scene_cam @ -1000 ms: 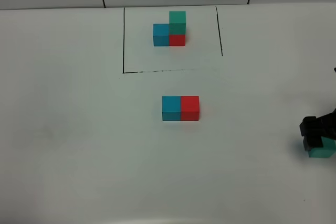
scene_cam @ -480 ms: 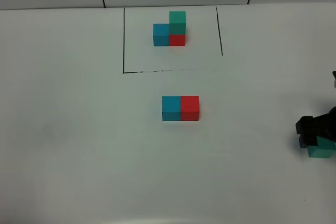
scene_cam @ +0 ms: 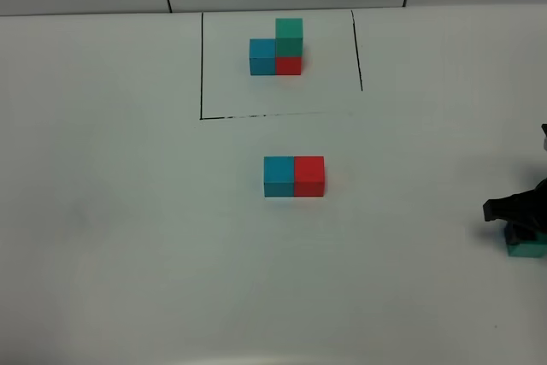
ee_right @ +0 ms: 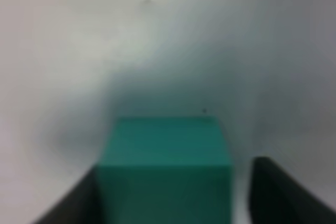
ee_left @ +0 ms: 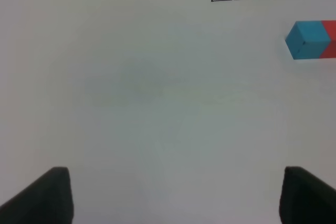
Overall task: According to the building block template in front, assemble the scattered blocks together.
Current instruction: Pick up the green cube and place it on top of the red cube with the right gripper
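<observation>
The building block template [scene_cam: 278, 49] stands at the back inside a thin black frame: blue beside red, green on top. On the table's middle, a blue cube [scene_cam: 279, 176] and a red cube [scene_cam: 309, 176] sit joined side by side; the left wrist view catches them too, blue cube [ee_left: 307, 39] and red cube [ee_left: 331, 38]. The teal-green cube [scene_cam: 526, 250] rests on the table at the far right edge. My right gripper [scene_cam: 517, 228] is down over it, fingers on either side and shut on the teal-green cube [ee_right: 165, 166]. My left gripper [ee_left: 176, 198] hangs open over bare table.
The frame's black line [scene_cam: 202, 66] marks off the template's area at the back. A tiled wall runs behind the white table [scene_cam: 128, 237]. The teal-green cube lies close to the right edge of the high view.
The right gripper has sunk lower over the teal-green cube and closed its fingers around it. The blue and red pair and the left gripper have not moved.
</observation>
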### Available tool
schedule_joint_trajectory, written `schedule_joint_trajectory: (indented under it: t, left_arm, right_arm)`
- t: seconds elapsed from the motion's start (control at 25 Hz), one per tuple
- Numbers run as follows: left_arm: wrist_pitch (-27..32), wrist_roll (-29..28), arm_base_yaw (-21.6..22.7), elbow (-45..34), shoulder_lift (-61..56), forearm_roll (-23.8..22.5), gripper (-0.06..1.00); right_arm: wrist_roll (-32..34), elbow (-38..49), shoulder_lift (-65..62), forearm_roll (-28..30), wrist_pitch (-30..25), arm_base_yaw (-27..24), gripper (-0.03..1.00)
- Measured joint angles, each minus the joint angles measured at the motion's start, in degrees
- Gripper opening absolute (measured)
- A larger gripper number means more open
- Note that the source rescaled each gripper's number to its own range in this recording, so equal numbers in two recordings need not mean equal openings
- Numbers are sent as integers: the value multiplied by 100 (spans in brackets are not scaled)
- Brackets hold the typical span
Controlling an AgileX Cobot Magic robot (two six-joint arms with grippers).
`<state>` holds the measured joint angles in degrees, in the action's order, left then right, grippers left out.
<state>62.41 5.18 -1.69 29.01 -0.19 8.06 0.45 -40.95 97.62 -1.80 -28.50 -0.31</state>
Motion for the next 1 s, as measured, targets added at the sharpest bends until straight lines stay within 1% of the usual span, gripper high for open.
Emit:
schedule_joint_trajectory:
  t: [0.04,0.12,0.24,0.32,0.4,0.52,0.6,0.68,0.8,0.88,1.0]
  left_arm:
    - [0,0,0,0,0,0,98]
    - [0,0,0,0,0,0,98]
    - [0,0,0,0,0,0,98]
    - [0,0,0,0,0,0,98]
    - [0,0,0,0,0,0,98]
    - [0,0,0,0,0,0,98]
    - [0,0,0,0,0,0,98]
    - [0,0,0,0,0,0,98]
    - [0,0,0,0,0,0,98]
    - [0,0,0,0,0,0,98]
    - [0,0,0,0,0,0,98]
  right_arm:
    - [-45,-29,-13,7,-25,13,2]
    - [-161,-140,-69,139,-117,118,1]
    - [-635,-510,-203,457,-486,517,1]
    - [-1275,-888,-263,623,-842,918,1]
    - [-2272,-1364,-238,658,-1196,1305,1]
    - [-3613,-2156,-5,573,-1927,1843,1]
    - [-4119,-2711,304,567,-2394,2185,1]
    - [-4415,-3281,638,564,-2831,2481,1]
    - [-4574,-3980,1126,564,-3340,2880,1]
    - [-4638,-4339,1378,569,-3495,3117,1]
    - [-4806,-4723,1593,575,-3531,3405,1]
